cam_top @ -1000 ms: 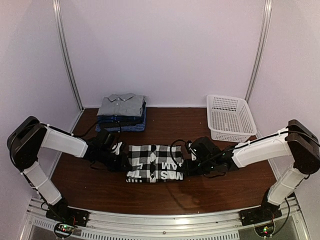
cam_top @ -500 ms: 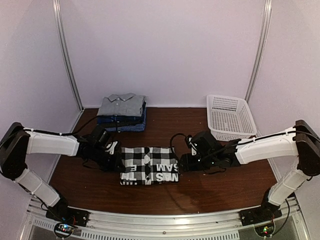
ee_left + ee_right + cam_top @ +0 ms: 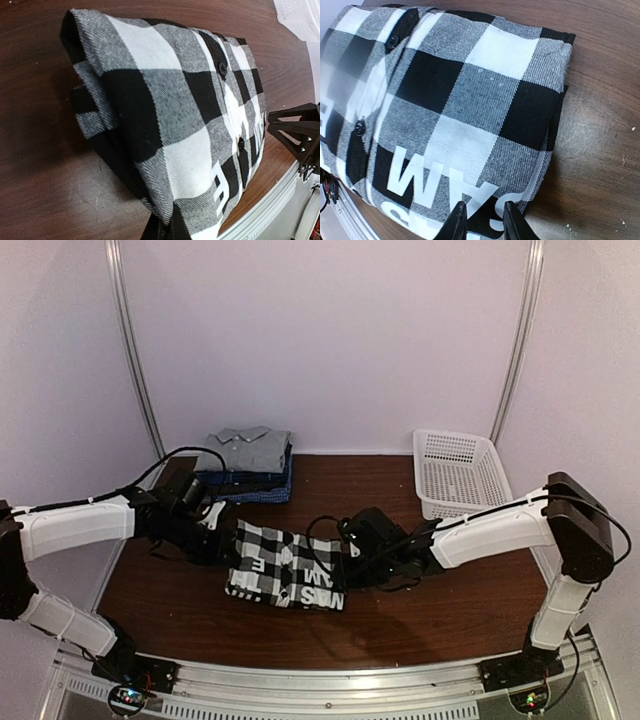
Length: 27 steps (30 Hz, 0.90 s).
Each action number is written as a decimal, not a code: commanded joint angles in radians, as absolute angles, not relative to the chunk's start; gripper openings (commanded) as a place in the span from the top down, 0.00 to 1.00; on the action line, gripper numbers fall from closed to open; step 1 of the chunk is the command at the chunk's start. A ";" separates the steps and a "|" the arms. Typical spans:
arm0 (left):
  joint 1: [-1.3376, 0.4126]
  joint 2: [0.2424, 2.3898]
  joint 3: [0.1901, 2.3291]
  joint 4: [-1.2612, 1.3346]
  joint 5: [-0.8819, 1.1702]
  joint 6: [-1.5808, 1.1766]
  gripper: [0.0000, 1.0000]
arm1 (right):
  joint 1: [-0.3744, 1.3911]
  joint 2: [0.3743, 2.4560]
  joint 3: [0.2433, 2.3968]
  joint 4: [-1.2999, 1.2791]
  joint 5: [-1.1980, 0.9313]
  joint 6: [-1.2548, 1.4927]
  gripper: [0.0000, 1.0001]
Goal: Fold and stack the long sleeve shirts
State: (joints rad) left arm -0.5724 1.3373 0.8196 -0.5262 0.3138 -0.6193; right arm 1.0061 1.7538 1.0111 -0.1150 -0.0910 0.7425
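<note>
Checked shirt point(image 3: 285, 562) is folded into a flat rectangle and laid mid-bench on the bench point(image 3: 430, 615), in front of both arm bases. Its long axis is run left–right, slightly skewed: the left end is set farther back, the right end nearer the front edge. White lettering point(image 3: 335, 595) is printed along the near right part and is seen upside down from the top view. Black buttons point(image 3: 222, 68) are seen on the upper face in both wrist views. Which end the collar is at cannot be told.

Left claw point(image 3: 226, 546) is placed at the shirt's left short edge, closed tight with the cloth edge pinched. Right claw point(image 3: 482, 221) is placed at the right short edge. Its fingers point(image 3: 458, 222) are set narrow, with nothing caught between them. Both arms are stretched low and inward toward the shirt.

Stack point(image 3: 243, 475) of folded shirts is parked at back left, well apart from the checked one. Grey shirt point(image 3: 243, 448) is laid on top with its collar toward the back wall, blue layers under it. White basket point(image 3: 462, 475) is sat at back right.
</note>
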 commanded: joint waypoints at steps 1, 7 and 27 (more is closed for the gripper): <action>-0.560 1.305 0.897 -0.599 0.299 -0.563 1.00 | 1.015 1.811 1.061 -0.096 -0.083 0.755 0.75; -0.558 1.299 1.029 -0.660 0.348 -0.516 1.00 | 1.018 1.936 1.135 -0.062 -0.085 0.769 0.81; -0.600 1.537 1.296 -0.482 0.510 -0.595 1.00 | 1.065 2.266 1.496 0.252 -0.294 0.945 0.76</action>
State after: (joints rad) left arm -0.5896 1.5146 1.2774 -0.6102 0.4545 -0.5716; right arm 1.0580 2.2787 1.4975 0.1543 -0.2470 0.9169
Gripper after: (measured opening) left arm 0.037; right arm 0.208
